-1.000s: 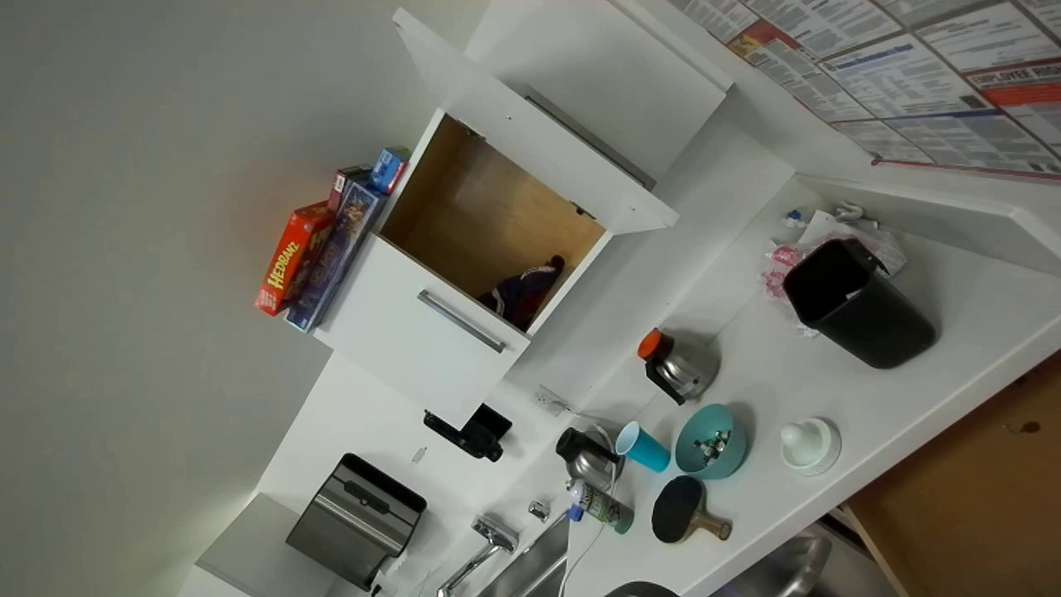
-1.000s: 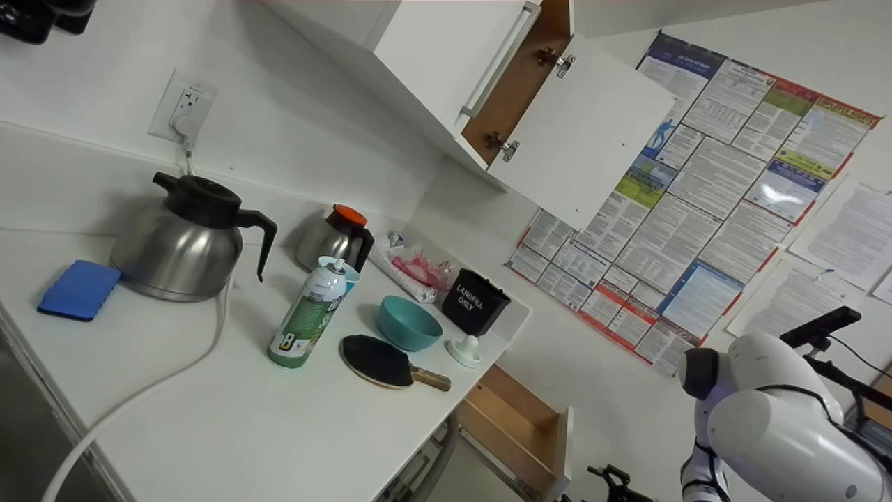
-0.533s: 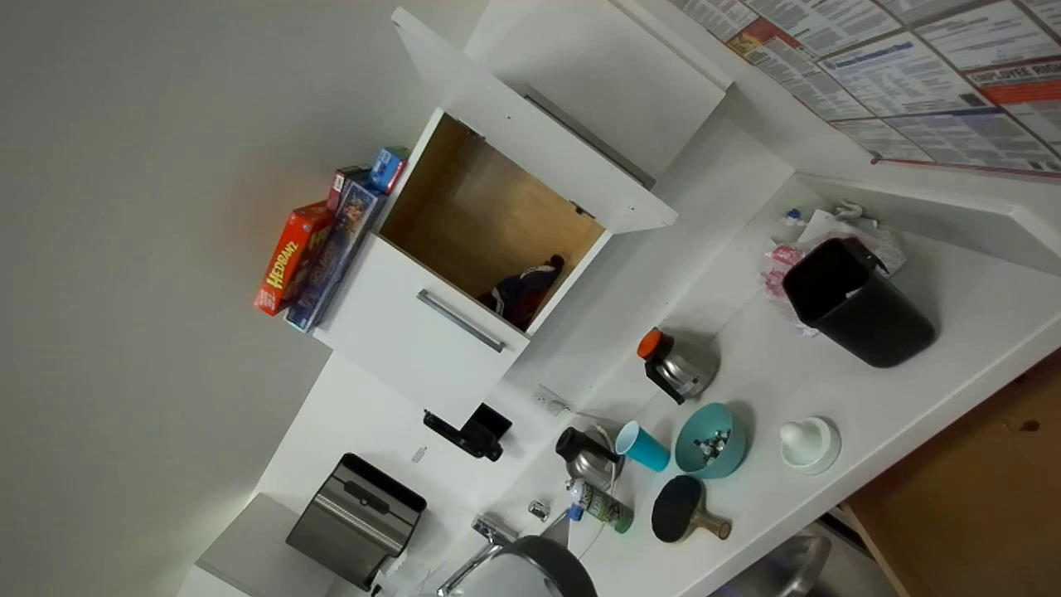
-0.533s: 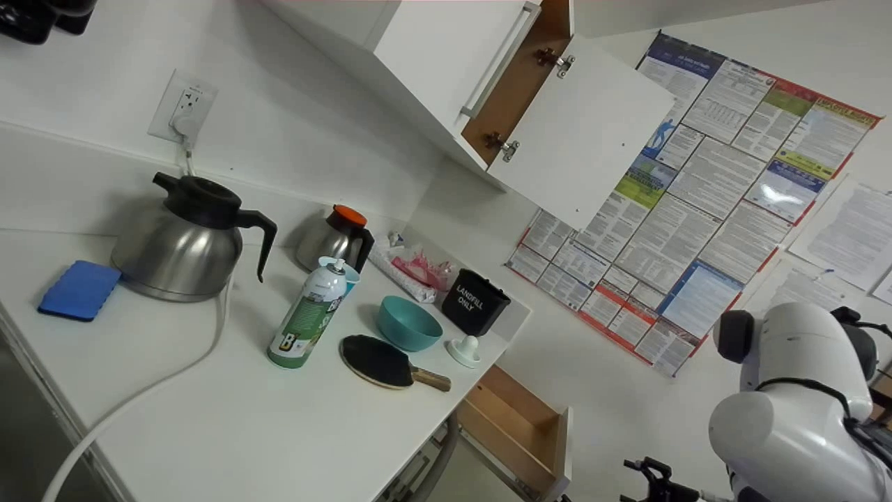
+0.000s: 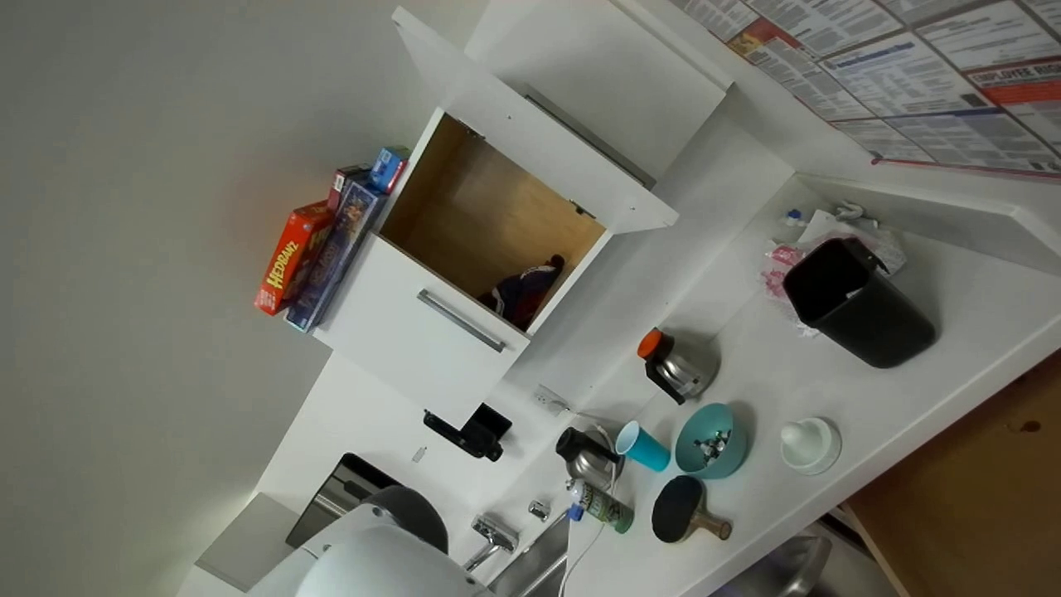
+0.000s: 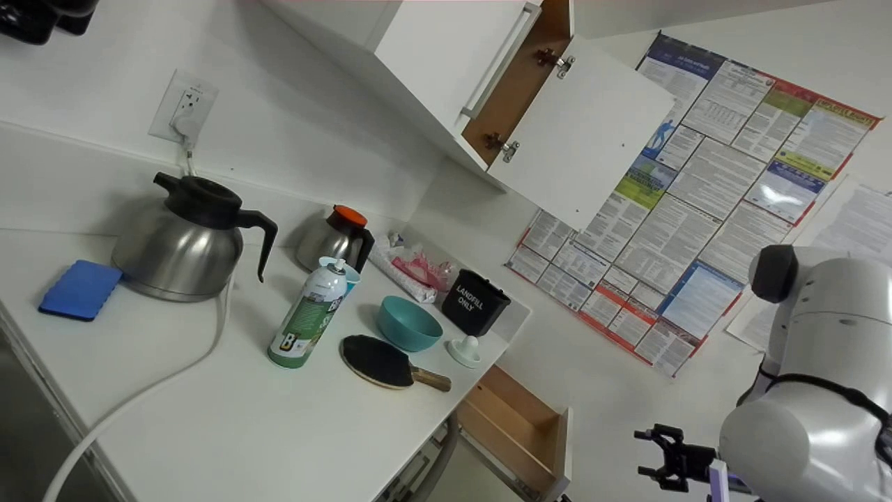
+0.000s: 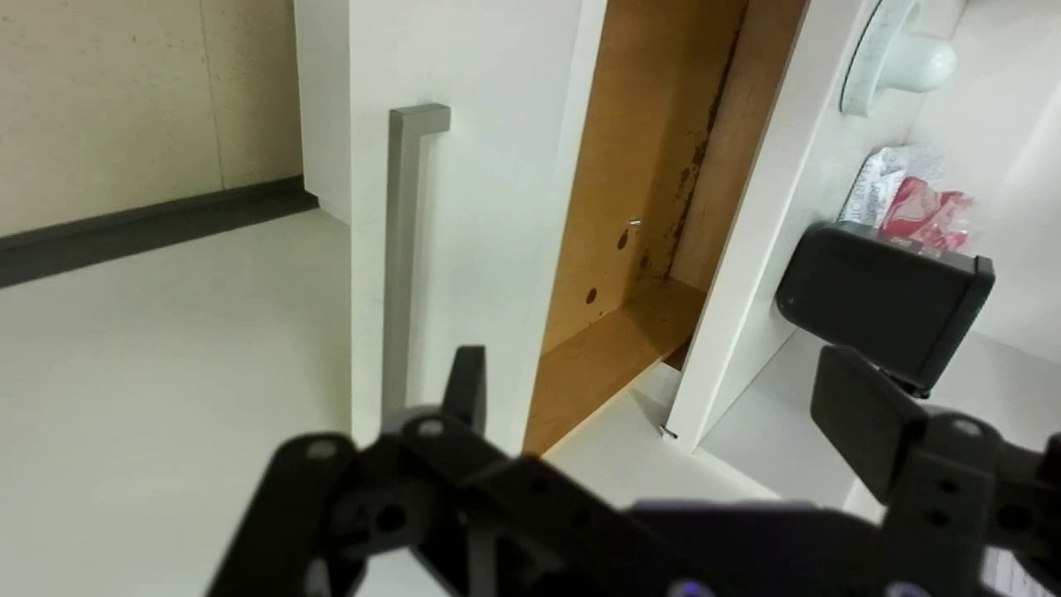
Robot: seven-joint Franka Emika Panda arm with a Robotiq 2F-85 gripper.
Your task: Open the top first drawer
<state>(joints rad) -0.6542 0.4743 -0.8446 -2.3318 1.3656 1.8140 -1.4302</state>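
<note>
The top first drawer stands pulled out. In the wrist view its white front [image 7: 497,191] faces left of centre, with a silver bar handle [image 7: 401,257] and a light brown wooden inside [image 7: 638,207]. In both exterior views the open drawer shows below the counter: part of the box with its white front edge [image 6: 516,429], and part of the brown inside [image 5: 970,481]. My gripper [image 6: 640,453] is open and empty, apart from the drawer to its left in that view. In the wrist view the open fingers [image 7: 655,373] are wide apart with nothing between them. The handle is not held.
The counter [image 6: 230,432] bears a black bin [image 5: 862,307], a teal bowl [image 5: 713,439], a paddle [image 6: 376,361], a spray can [image 6: 308,314] and steel jugs [image 6: 185,240]. A wall cabinet with an open door [image 6: 585,132] hangs above. A metal appliance handle [image 5: 796,564] stands beside the drawer.
The gripper has moved up and to the right, away from the drawer, in an exterior view. The arm has swung further into both exterior views. The drawer stays open and unmoved.
</note>
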